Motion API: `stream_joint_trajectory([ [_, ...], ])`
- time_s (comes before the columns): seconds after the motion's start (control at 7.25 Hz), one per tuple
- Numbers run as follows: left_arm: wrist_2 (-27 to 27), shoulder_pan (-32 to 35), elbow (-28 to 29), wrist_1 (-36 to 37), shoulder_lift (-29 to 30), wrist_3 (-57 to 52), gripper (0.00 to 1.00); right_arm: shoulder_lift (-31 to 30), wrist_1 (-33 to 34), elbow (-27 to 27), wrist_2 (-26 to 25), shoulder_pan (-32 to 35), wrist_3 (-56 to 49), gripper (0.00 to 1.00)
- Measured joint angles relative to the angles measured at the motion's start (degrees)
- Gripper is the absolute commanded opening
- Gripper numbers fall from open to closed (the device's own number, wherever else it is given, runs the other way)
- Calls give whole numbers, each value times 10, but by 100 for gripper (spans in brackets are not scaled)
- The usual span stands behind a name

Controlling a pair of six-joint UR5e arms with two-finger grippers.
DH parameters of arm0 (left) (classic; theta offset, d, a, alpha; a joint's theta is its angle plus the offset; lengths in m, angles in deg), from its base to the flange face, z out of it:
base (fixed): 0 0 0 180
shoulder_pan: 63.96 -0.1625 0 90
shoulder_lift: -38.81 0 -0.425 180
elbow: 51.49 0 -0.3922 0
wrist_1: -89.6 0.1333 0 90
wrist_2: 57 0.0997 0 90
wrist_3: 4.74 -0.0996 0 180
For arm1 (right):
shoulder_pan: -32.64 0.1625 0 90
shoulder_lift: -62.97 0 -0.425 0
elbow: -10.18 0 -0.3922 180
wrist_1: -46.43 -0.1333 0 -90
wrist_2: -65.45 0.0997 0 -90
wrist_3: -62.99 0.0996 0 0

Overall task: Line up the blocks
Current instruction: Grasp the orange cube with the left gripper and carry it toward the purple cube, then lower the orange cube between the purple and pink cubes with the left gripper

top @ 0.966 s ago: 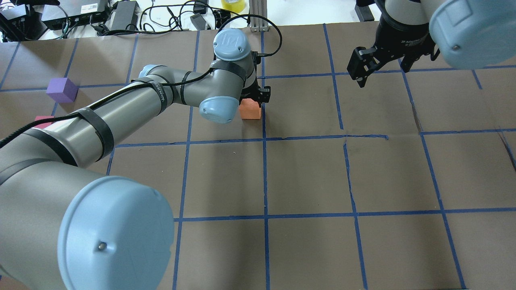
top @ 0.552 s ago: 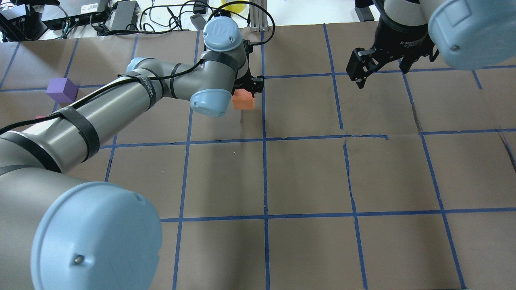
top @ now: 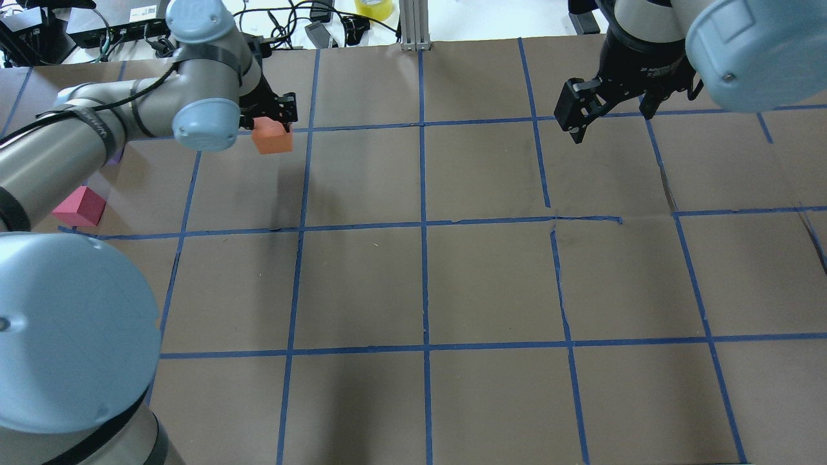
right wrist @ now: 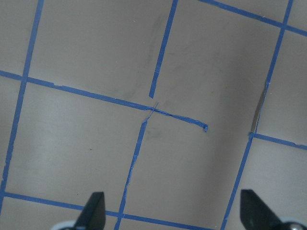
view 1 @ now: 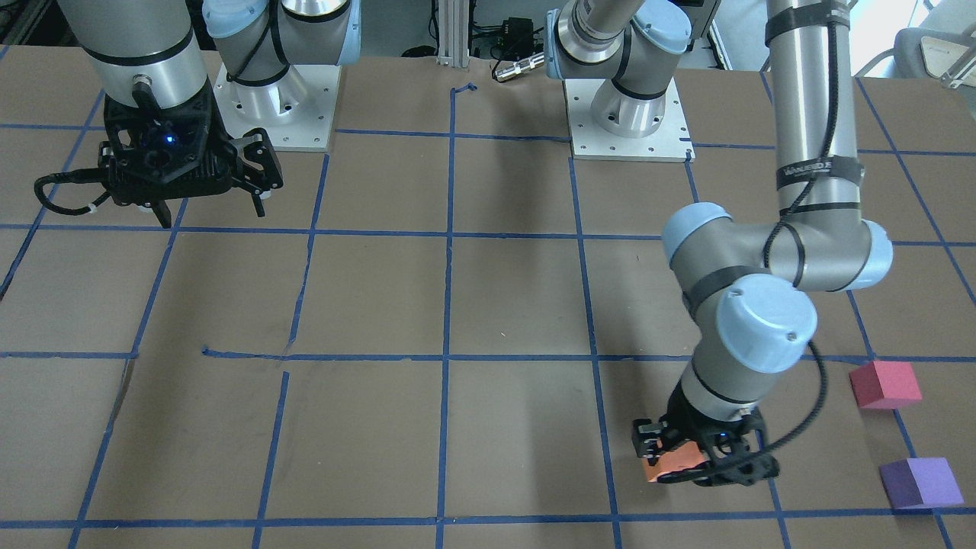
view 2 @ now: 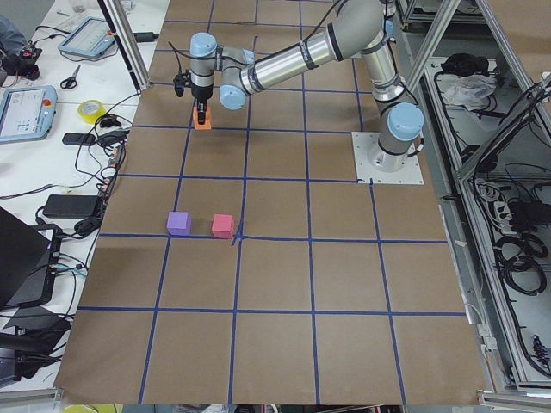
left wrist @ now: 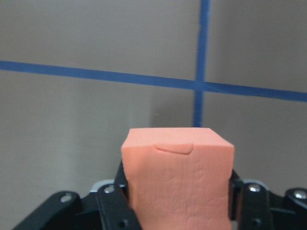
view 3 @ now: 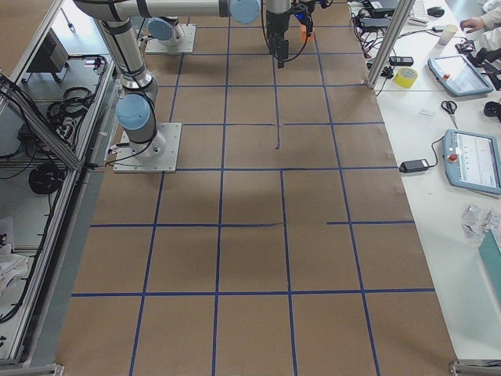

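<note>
My left gripper (top: 270, 123) is shut on the orange block (top: 272, 138) and holds it above the table at the far left. The wrist view shows the orange block (left wrist: 177, 177) between the jaws. It also shows in the front view (view 1: 669, 463) and the left side view (view 2: 202, 124). The pinkish-red block (top: 80, 206) and the purple block (view 1: 919, 482) sit side by side on the table, to the left of the held block. In the overhead view my left arm hides most of the purple block. My right gripper (top: 610, 113) is open and empty at the far right.
The table is brown paper (top: 491, 284) with a grid of blue tape lines. Cables, power bricks and a yellow tape roll (top: 373, 8) lie past the far edge. The arm bases (view 1: 625, 114) stand at the robot's side.
My left gripper has carried the orange block to the left and a little farther away, off the table. The arm now uncovers the pinkish-red block and hides the purple one. The right arm is still.
</note>
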Motion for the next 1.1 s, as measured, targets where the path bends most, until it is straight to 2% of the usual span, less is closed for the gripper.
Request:
stream_joint_trajectory([
  [0.41,-6,-141,9,-41,-18,-120,0,0,2,0,1,0,0,100],
  [0.69,-20,-227,37,-64,-8,-245,0,1,2,0,-1,0,0,100],
  [1.1,-56,-284,116,-107,42,-295,0,1,-5,1,-6,-2,1,100],
])
